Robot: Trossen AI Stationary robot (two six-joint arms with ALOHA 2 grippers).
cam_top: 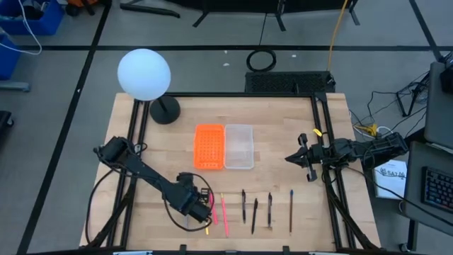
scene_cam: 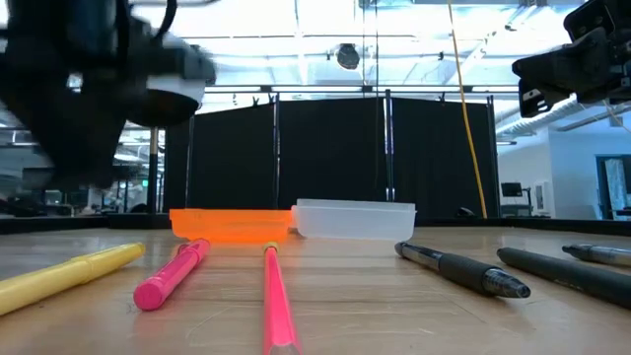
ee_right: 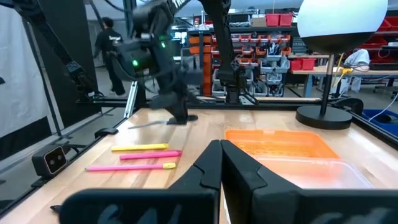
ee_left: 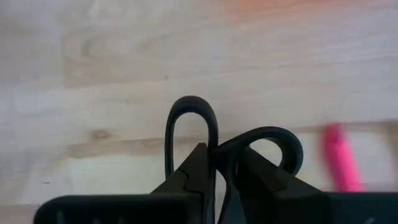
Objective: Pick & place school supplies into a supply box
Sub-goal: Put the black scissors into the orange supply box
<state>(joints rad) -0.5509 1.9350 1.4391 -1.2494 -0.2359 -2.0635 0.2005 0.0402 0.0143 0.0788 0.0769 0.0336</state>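
Note:
My left gripper is shut on the small black-handled scissors, near the table's near edge. Beside it on the wood lie a yellow pen and two pink pens. Several dark pens lie in a row to their right. The clear supply box sits mid-table, touching the orange perforated tray. My right gripper is shut on nothing and hovers over the table's right side. My left gripper pinches the scissors between its two fingers where the two handle loops meet. Both loops stick out past the fingertips. A thin grey blade reaches out of the gripper toward the table's near edge, about level. The scissors are clear of the wood.
A white globe lamp on a black base stands at the far left corner. Black rails run along the table's sides. Bare wood lies between the two trays and the row of pens.

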